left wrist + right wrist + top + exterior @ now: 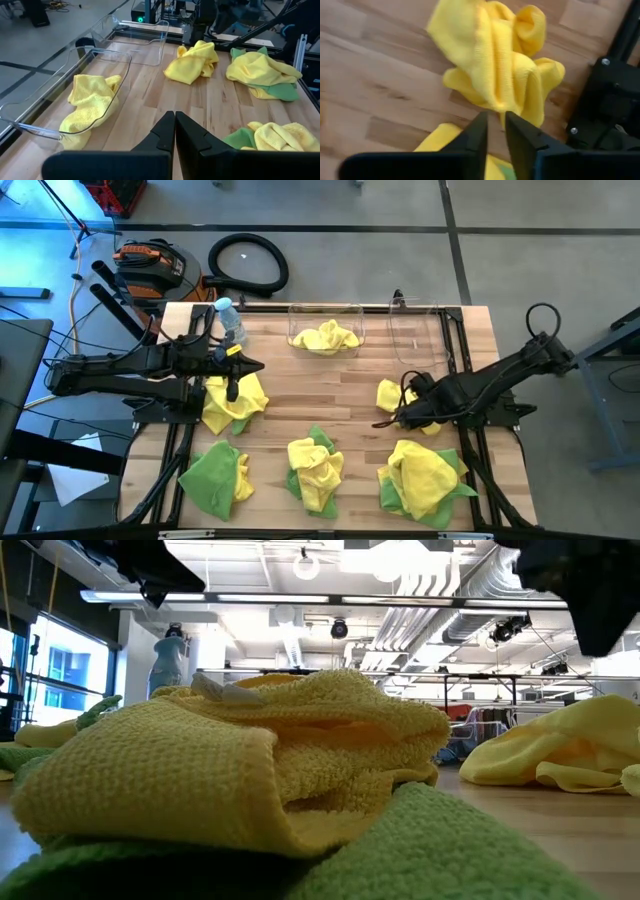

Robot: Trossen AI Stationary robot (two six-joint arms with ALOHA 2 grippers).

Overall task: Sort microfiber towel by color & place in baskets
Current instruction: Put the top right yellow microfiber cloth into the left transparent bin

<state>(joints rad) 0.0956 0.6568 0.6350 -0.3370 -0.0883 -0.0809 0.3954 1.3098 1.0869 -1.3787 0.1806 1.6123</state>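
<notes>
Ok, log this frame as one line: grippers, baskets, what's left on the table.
left gripper: shut, empty, idle | right gripper: narrowly open above yellow towel | wide basket: one yellow towel | narrow basket: empty | mixed yellow-green piles unsorted

You're in a robotics lab or workshop | bare concrete floor [520,240] around the wooden surface [350,380] | exposed ducts [440,585] and pipes on an open ceiling | black hose [248,263] and orange tool case [150,260] on the floor | two arms on metal framing [455,350]
</notes>
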